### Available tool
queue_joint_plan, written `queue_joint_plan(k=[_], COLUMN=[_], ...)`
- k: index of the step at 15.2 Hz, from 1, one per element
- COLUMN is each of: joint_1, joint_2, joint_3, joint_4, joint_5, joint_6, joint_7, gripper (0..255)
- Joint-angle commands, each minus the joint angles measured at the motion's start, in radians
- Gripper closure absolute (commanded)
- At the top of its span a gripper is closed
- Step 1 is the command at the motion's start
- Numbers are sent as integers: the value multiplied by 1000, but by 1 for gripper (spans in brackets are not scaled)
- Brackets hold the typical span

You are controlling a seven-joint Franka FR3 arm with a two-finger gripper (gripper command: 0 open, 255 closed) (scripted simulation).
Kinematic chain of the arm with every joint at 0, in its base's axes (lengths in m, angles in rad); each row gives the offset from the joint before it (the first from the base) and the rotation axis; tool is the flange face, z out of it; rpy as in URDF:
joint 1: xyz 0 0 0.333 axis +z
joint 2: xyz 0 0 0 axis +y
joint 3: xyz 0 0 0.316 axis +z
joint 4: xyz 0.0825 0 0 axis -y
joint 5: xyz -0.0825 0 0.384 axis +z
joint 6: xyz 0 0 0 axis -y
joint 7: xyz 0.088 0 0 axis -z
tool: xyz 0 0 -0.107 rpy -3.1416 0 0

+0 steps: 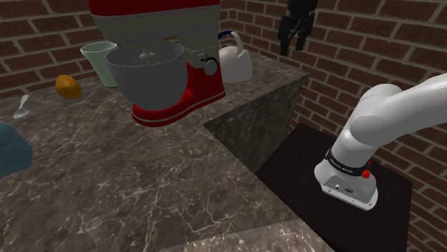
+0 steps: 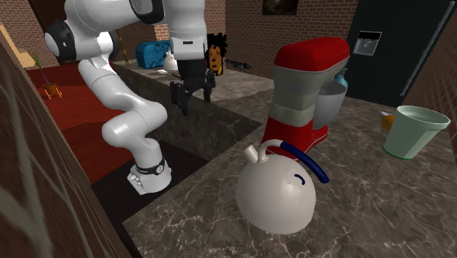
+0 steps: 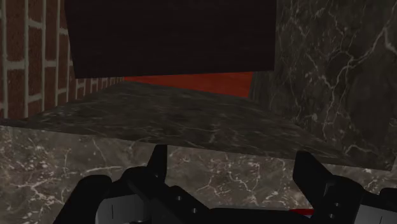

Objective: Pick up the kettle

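Brick walls (image 1: 372,43) behind dark marble counter (image 1: 143,179).

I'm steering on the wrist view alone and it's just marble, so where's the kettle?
Observer: The white kettle stands upright on the counter, beside the red stand mixer.
Operator: How does the gripper sit to it?
Observer: The gripper hangs in the air, apart from the kettle, to its right in the shoulder view and higher.
Operator: Anything on the handle?
Observer: Its dark blue handle arches over the top, with nothing touching it.
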Motion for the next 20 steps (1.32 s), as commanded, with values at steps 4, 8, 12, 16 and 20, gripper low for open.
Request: queue_joint_plan(k=[4, 8, 12, 16, 20], joint_1=[-13, -29, -41, -51, -56], joint_2=[148, 342, 534, 732, 863], joint_3=[0, -1, -5, -11, -15], joint_4=[106, 266, 448, 661, 803], joint_5=[-9, -21, -33, -44, -51], joint_6=[10, 2, -31, -88, -126], joint_7=[12, 31, 53, 74, 87], gripper=[0, 0, 0, 0, 0])
